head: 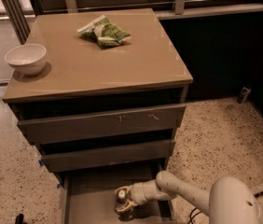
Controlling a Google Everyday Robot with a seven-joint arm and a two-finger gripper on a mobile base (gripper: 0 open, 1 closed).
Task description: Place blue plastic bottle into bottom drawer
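The bottom drawer [87, 195] is pulled open at the foot of the cabinet, showing its flat grey floor. The blue plastic bottle [121, 195] stands roughly upright inside it near the middle, its cap pointing up. My gripper [124, 204] reaches in from the right at the end of the white arm [178, 192]. It is opening around the bottle's lower body, low over the drawer floor. The bottle's bottom is hidden by the gripper.
A white bowl [25, 58] sits at the left of the cabinet top [136, 69], and a green-white snack bag [104, 31] lies at the back. Two upper drawers [103, 125] overhang the open one. Speckled floor lies to the right, with a small dark object [243, 95].
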